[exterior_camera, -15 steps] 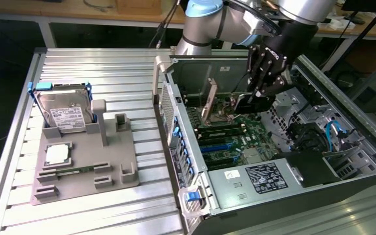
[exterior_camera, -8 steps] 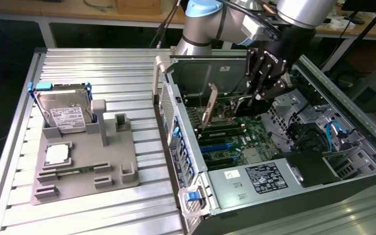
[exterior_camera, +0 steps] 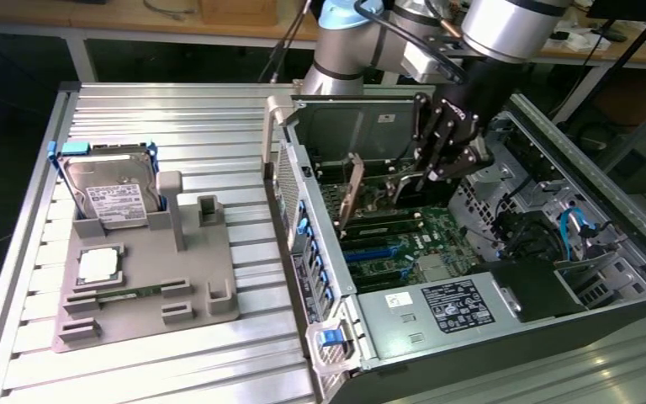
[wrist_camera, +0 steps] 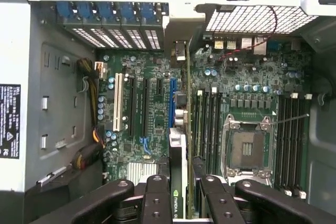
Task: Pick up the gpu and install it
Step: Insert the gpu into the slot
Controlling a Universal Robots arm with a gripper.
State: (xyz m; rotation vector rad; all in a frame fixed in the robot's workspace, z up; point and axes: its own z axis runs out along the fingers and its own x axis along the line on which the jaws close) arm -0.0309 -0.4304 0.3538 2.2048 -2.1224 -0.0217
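Note:
The gpu (exterior_camera: pixel 377 190) is a thin dark card with a pale metal bracket at one end. It hangs edge-down inside the open computer case (exterior_camera: pixel 300 210), over the green motherboard (exterior_camera: pixel 413 244). My gripper (exterior_camera: pixel 422 178) is shut on its top edge. In the wrist view the gpu (wrist_camera: pixel 180 150) shows as a narrow blade between my black fingers (wrist_camera: pixel 157 198), running along the motherboard (wrist_camera: pixel 147 103) beside the blue expansion slot (wrist_camera: pixel 172 95). Its bracket end points toward the rear slot openings (wrist_camera: pixel 113 35). I cannot tell whether its lower edge touches a slot.
A grey fixture (exterior_camera: pixel 144 295) on the slatted table holds a hard drive (exterior_camera: pixel 110 192) with blue rails and a square processor chip (exterior_camera: pixel 98 266). Inside the case are the power supply (exterior_camera: pixel 447 307), the CPU socket (wrist_camera: pixel 245 148), memory slots (wrist_camera: pixel 207 124) and blue cables (exterior_camera: pixel 575 227).

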